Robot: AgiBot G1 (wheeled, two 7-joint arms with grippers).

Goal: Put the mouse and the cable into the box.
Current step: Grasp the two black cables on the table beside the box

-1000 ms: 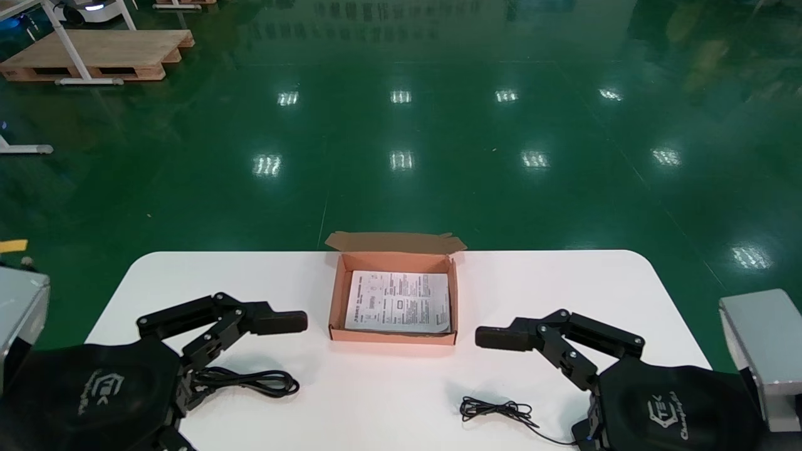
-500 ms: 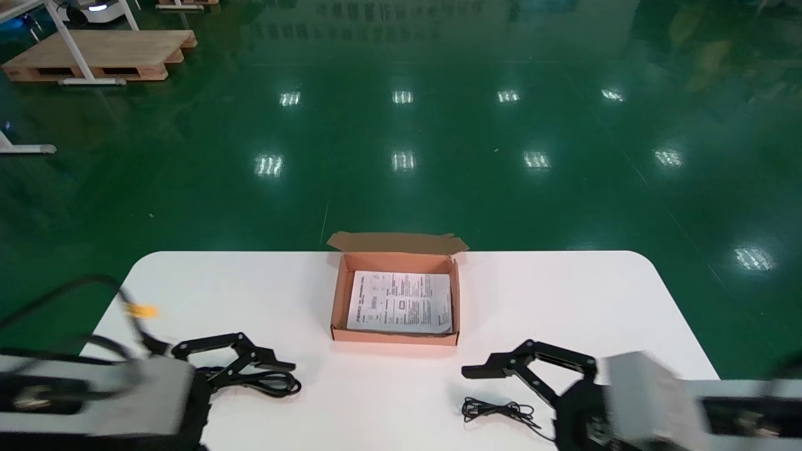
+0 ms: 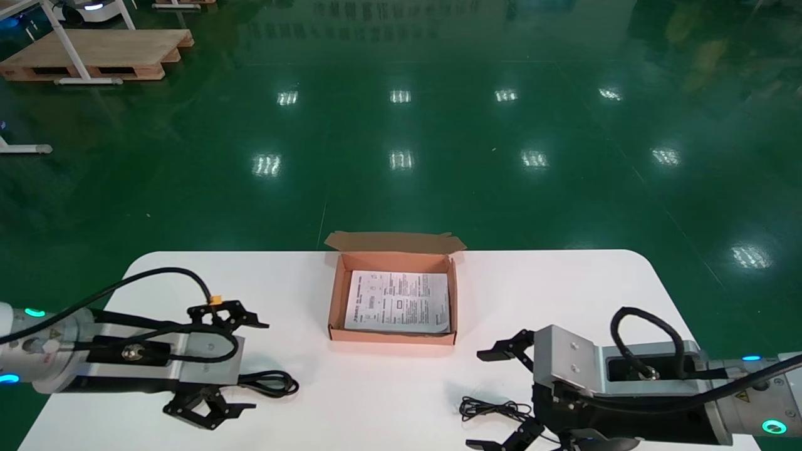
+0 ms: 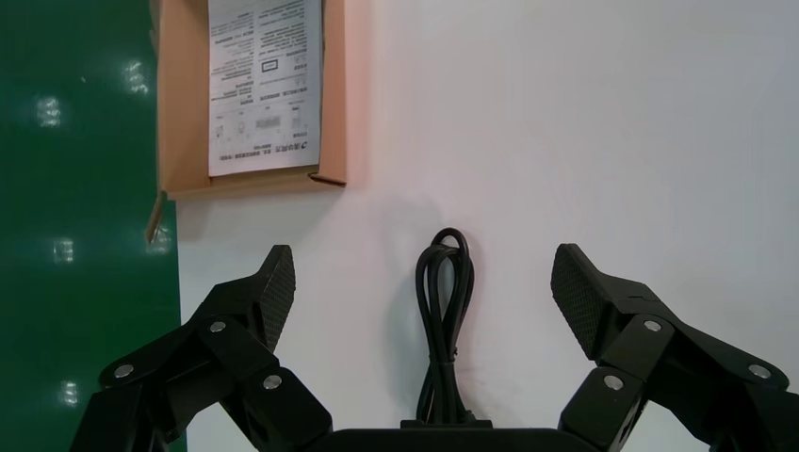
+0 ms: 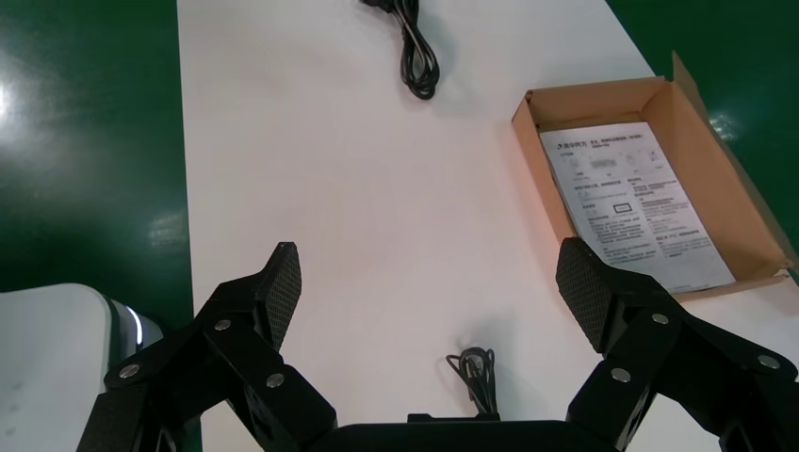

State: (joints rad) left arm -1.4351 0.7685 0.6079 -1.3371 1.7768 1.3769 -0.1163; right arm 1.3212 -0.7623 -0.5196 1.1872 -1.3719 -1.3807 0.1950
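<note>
A box sits centred on the table, a sheet inside it. A thick cable lies front left, a thin cable front right.

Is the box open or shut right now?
Open. The box has its lid flap folded back, and a printed sheet lies visible inside.

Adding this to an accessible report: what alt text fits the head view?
An open cardboard box holding a printed sheet sits on a white table. The open left gripper brackets a thick black cable; the open right gripper brackets a thin coiled cable.
</note>
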